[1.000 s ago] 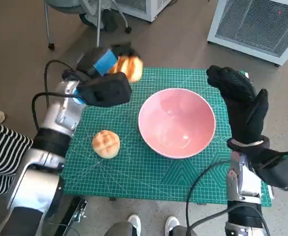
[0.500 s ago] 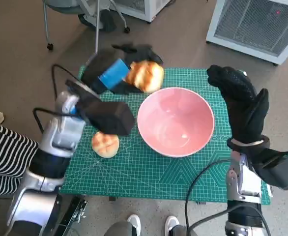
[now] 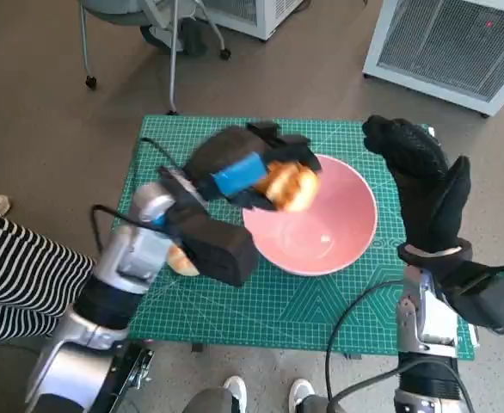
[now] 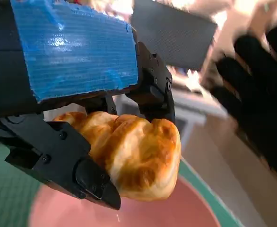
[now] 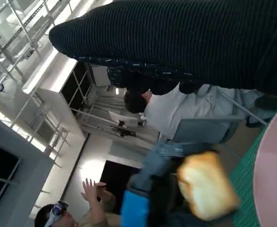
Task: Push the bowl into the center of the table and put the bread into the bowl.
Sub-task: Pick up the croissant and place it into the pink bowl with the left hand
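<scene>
Bread [image 3: 291, 185] sits clamped in our left hand's [image 3: 245, 168] fingers [image 4: 93, 177], held above the pink bowl [image 3: 338, 237] for dropping in. Our right hand [image 3: 420, 185] hangs beside the bowl's rim, fingers apart and empty, held still well above the desk [image 3: 261, 318].

The second bun [image 3: 181, 260], left of centre in the head view, is mostly hidden behind the left forearm; only a pale sliver shows. In the right wrist view, the pink bowl [image 5: 273, 165] is cut off by the right edge, and the left hand [image 5: 143, 208] by the bottom edge. In the left wrist view, the right hand [image 4: 261, 90] at upper right is blurred.
</scene>
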### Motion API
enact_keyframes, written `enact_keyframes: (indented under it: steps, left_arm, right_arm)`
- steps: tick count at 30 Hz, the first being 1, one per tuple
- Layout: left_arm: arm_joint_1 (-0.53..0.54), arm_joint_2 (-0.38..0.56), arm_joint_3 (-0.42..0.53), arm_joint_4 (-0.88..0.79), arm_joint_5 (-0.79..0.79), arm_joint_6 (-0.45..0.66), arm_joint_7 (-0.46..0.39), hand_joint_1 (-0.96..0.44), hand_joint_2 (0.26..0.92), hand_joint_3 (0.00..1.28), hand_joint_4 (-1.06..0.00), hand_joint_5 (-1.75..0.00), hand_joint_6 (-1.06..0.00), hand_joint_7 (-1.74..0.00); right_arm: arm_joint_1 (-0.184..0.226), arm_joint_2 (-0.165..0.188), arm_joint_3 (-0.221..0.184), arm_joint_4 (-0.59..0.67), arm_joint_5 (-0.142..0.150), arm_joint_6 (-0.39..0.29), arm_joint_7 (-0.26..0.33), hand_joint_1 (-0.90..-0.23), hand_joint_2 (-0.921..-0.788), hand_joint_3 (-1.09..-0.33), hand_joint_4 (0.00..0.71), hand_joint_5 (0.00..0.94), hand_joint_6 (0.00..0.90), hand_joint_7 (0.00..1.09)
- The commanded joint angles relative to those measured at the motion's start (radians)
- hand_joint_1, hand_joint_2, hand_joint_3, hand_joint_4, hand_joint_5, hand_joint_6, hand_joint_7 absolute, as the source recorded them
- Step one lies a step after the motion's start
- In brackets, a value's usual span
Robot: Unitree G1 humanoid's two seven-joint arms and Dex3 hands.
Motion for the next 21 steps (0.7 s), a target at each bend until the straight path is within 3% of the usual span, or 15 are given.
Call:
enact_keyframes:
  steps: [1,6,8,10,12,14,21]
  left_arm:
    - [-0.013,-0.012,-0.026,0.053,0.025,-0.031,-0.007,0.0,0.919,0.01,-0.8,-1.08,-0.65,-1.11]
    - [-0.023,-0.027,-0.047,0.107,0.037,-0.028,-0.025,0.0,0.92,0.05,-0.76,-1.12,-0.59,-1.16]
    - [-0.024,-0.028,-0.052,0.117,0.037,-0.027,-0.043,-0.18,0.92,0.09,-0.67,-0.85,-0.6,-1.23]
    - [-0.024,-0.024,-0.055,0.122,0.037,-0.032,-0.062,-0.12,0.847,0.06,-0.62,-0.48,-0.52,-0.81]
    - [-0.023,-0.013,-0.059,0.122,0.036,-0.041,-0.085,-0.11,0.819,0.03,-0.58,-0.26,-0.51,-0.52]
    - [-0.021,-0.001,-0.062,0.121,0.032,-0.053,-0.109,-0.12,0.786,0.02,-0.47,-0.1,-0.46,-0.29]
    - [-0.024,0.032,-0.05,0.1,0.016,-0.091,-0.174,-0.25,0.734,0.0,-0.21,-0.01,-0.31,-0.06]
  right_arm:
    - [0.024,-0.008,-0.003,-0.003,0.004,0.018,0.003,-0.714,-0.921,-0.709,0.197,0.001,0.113,0.39]
    - [0.027,-0.006,-0.003,-0.006,0.001,0.018,0.0,-0.714,-0.921,-0.709,0.197,0.001,0.116,0.39]
    - [0.027,-0.005,-0.002,-0.006,0.0,0.018,-0.001,-0.714,-0.921,-0.709,0.197,0.001,0.116,0.39]
    - [0.028,-0.005,-0.002,-0.008,-0.002,0.017,-0.002,-0.714,-0.921,-0.709,0.197,0.001,0.117,0.39]
    - [0.028,-0.005,-0.003,-0.008,-0.002,0.017,-0.002,-0.714,-0.921,-0.709,0.197,0.001,0.117,0.39]
    - [0.028,-0.005,-0.003,-0.007,-0.001,0.017,-0.002,-0.714,-0.921,-0.709,0.197,0.001,0.117,0.39]
    - [0.031,-0.002,-0.002,-0.006,-0.001,0.014,-0.002,-0.721,-0.921,-0.707,0.198,0.001,0.118,0.39]
